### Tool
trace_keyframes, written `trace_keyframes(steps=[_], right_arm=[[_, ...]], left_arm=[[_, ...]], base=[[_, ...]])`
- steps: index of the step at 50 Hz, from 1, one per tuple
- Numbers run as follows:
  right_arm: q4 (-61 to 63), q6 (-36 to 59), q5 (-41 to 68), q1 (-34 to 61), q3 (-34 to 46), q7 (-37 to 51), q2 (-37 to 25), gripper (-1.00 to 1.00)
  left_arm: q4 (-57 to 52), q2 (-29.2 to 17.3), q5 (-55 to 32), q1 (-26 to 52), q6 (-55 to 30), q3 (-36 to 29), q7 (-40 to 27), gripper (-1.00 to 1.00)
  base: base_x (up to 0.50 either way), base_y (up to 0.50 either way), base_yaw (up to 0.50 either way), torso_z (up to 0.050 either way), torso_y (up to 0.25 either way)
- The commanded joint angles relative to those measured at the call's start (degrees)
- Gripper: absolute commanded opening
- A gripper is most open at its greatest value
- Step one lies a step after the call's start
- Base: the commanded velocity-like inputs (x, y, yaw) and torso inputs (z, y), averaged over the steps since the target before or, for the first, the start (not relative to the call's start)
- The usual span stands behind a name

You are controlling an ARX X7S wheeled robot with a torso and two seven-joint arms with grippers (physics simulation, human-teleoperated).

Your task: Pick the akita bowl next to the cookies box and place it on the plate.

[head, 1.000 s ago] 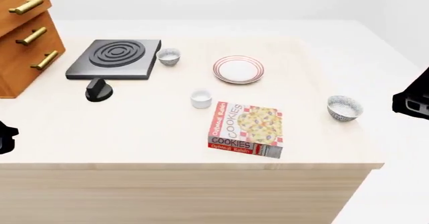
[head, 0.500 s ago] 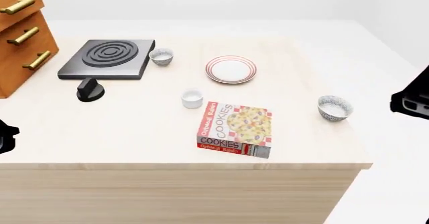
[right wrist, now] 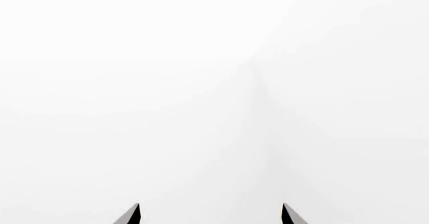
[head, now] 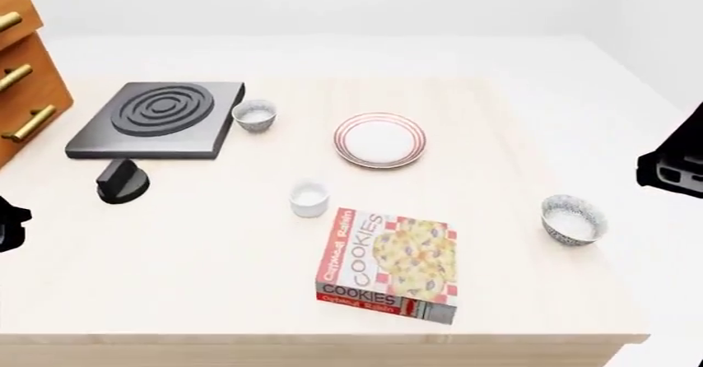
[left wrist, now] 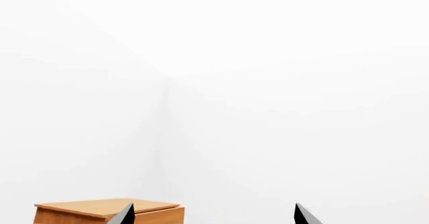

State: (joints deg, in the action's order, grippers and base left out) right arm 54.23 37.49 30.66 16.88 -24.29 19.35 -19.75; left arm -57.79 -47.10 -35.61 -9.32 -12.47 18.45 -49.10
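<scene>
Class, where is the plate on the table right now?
In the head view, the plate sits mid-table toward the far side, right of the stove and beyond the cookies box.

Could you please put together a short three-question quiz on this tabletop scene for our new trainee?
1. True or false: the round white red-ringed plate is bare.
2. How many speckled grey-and-white bowls stand on the pale wooden table?
3. Which bowl sits nearer the flat red-and-white cookies box: A, the one beside the black hob, or B, the one towards the right end effector's side?

Key: 1 true; 2 two; 3 B.
</scene>
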Motion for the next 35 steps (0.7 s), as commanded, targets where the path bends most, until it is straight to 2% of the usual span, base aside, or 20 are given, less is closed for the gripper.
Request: trace_keyframes(steps=[1, 12, 35], right_arm=[[-0.2, -0.2, 0.5, -0.2, 0.2, 0.2, -0.3, 1.00], [-0.4, -0.4, 0.5, -0.3, 0.5, 0.6, -0.7, 1.00], [-0.5, -1.0, 0.2, -0.9, 1.5, 1.2, -1.4, 1.00]], left_arm=[[0.2, -0.3, 0.0, -0.3, 0.6, -0.2, -0.3, 1.00], [0.3, -0.7, -0.1, -0.1, 0.8, -0.6, -0.7, 1.00], [0.3, -1.5, -0.3, -0.6, 1.3, -0.7, -1.3, 1.00]], base=[[0.50, -0.06, 0.00, 0.000, 0.000], [0.50, -0.06, 0.00, 0.000, 0.000], [0.50, -0.16, 0.00, 0.000, 0.002]])
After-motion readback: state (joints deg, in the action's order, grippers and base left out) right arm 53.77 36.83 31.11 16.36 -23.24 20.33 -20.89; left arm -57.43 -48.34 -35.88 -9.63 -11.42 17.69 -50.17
